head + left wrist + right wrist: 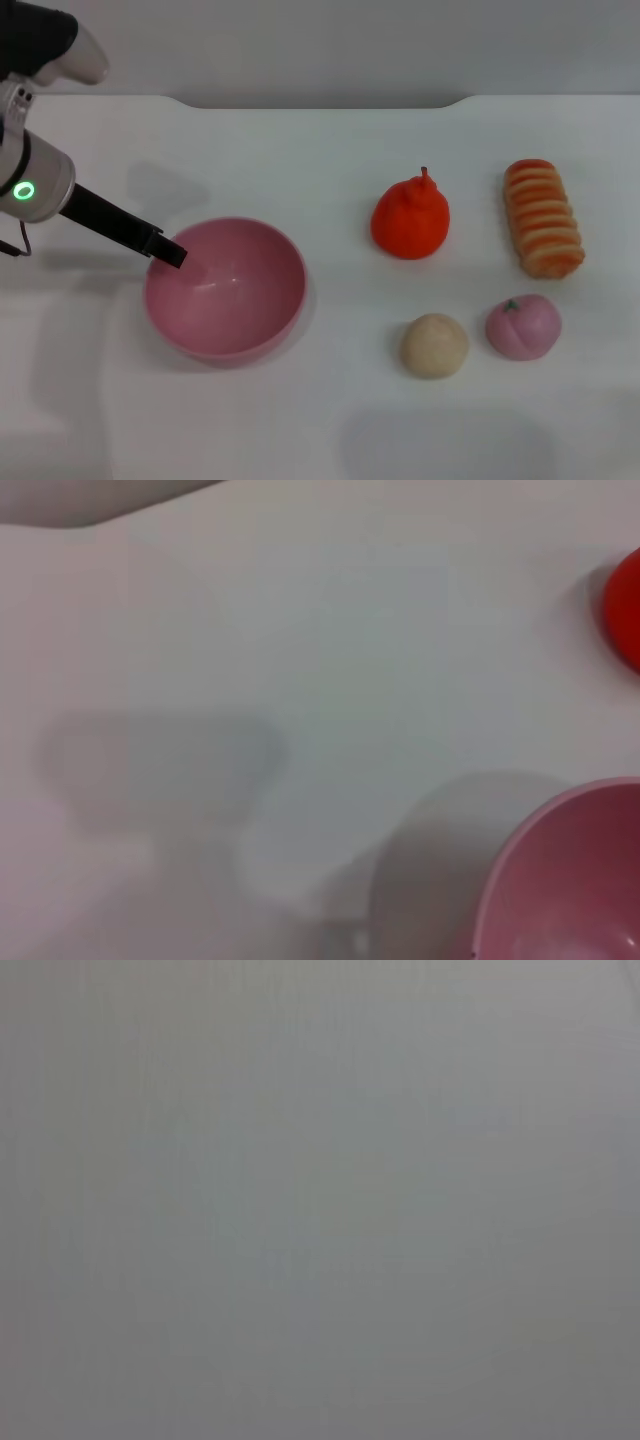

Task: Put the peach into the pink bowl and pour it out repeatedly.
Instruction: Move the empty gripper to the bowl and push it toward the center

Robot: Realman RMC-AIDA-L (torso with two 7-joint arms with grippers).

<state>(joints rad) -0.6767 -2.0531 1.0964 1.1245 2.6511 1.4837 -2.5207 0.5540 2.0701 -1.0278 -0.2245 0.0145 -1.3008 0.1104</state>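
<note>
On the white table (330, 430), toward the robot's left, stands the round, deep, glossy pink plastic bowl (225, 288), upright and with nothing inside it. The left gripper (170, 250) reaches in from the left on a black, slanting finger whose tip sits right at the bowl's left rim; whether it is clamped on the rim or not, and whether its jaws are together or apart, cannot be told, since only one dark finger shows from the head view. The left wrist view shows a curved part of the same bowl (560, 880) at a corner, with its grey shadow on the table (300, 630) beside it, and a sliver of red higher up at the same edge.

The small pale pink rounded toy peach (523, 326), with a tiny green stem spot on top, lies on the table well apart from the bowl, toward the robot's right and near the front edge. Just beside it, on its bowl side, lies a plain beige toy ball (435, 345). Behind these two stands an orange-red toy pear (411, 218) (624, 608) with a short stem, and to its right lies a long, ridged orange-and-cream toy bread loaf (543, 217).

The right gripper appears in no view; the right wrist view shows only a flat grey field
</note>
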